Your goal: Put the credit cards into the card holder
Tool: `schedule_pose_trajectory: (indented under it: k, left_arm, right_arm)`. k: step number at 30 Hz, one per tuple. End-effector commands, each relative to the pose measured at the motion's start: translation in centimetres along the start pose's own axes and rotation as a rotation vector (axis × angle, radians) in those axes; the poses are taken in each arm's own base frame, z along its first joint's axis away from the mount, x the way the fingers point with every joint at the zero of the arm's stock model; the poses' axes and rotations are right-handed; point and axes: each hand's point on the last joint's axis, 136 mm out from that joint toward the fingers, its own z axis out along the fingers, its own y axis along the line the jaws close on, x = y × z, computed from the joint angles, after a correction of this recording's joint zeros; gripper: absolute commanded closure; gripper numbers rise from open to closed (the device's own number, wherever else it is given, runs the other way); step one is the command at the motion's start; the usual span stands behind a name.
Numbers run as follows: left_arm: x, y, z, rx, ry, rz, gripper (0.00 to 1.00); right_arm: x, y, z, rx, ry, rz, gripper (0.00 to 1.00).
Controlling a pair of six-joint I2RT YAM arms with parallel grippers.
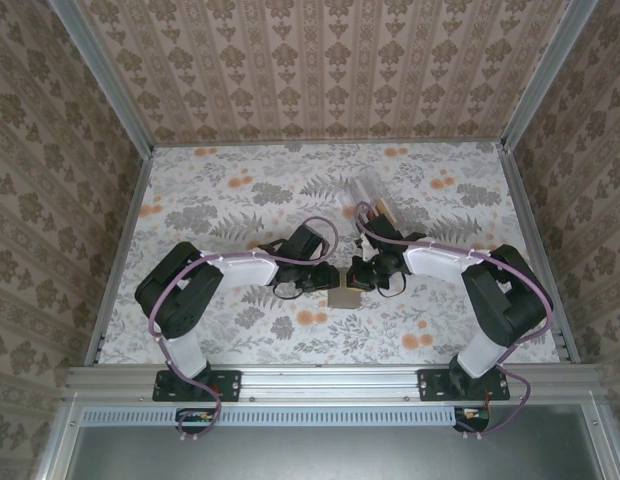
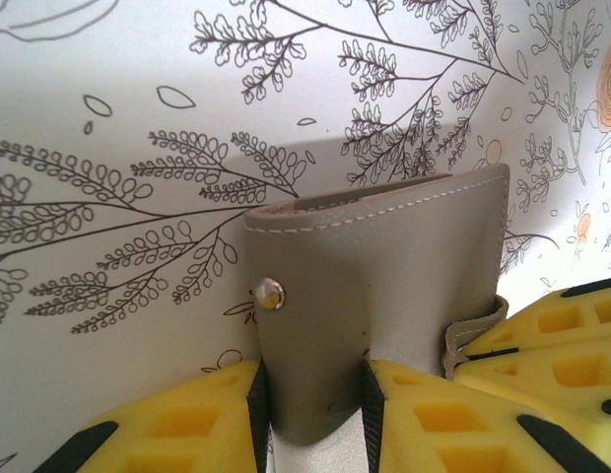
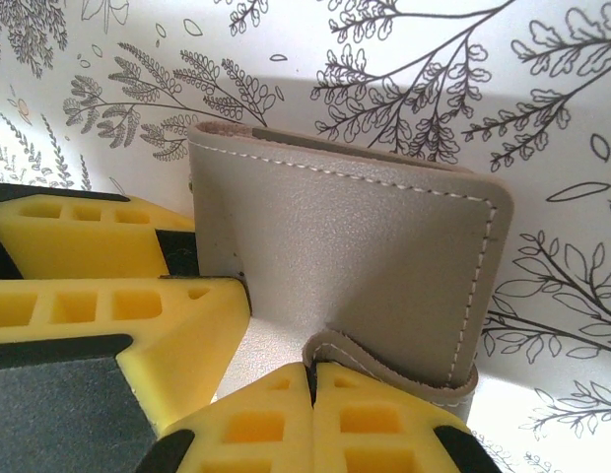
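Card holder (image 1: 342, 297) first: where is it?

Held between the two grippers, over the near middle of the flowered table (image 1: 240, 200). It is folded shut, grey-taupe with white stitching, and a metal snap stud (image 2: 269, 293) shows on one face.

Is it resting on the table?

I cannot tell. The wrist views show the cloth behind it, but not whether its edge touches.

What is the left gripper (image 2: 313, 394) doing?

Its jaws stand partly apart and are clamped on the folded body of the Card holder (image 2: 384, 296), with a black pad pressed to each side.

And the right gripper (image 3: 310, 379)?

Its yellow fingers (image 3: 384, 424) are closed right together. A thin curled flap (image 3: 335, 347) at the lower edge of the Card holder (image 3: 355, 246) seems to be pinched between the tips, though the contact itself is partly hidden. In the overhead view, the right gripper (image 1: 358, 280) and the left gripper (image 1: 325, 283) meet nose to nose at the holder.

Anything else on the table?

A clear box (image 1: 370, 188) lies farther back, just behind the right gripper. Something tan (image 1: 384, 212) sits just beside it, too small to identify.
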Motion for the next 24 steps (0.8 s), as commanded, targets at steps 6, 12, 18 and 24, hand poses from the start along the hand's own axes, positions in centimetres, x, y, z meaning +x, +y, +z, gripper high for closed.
schedule_pose_trajectory:
  k: [6, 12, 18, 24]
  left_arm:
    - [1.5, -1.3, -0.5, 0.023, 0.037, 0.079, 0.7]
    - [2.5, -1.3, -0.8, 0.007, 0.033, 0.08, 0.7]
    - [3.9, -1.2, -0.3, 0.008, 0.046, 0.075, 0.7]
    - [3.7, -1.3, -0.4, -0.004, 0.036, 0.075, 0.7]
  right_arm:
    - [2.1, -2.4, 1.2, 0.107, 0.026, 0.032, 0.98]
    - [3.9, -2.6, 0.8, 0.096, 0.02, 0.046, 0.97]
    - [4.4, -2.9, 0.3, 0.125, 0.006, 0.051, 0.96]
    - [3.0, -1.9, 0.0, 0.112, -0.039, 0.063, 0.92]
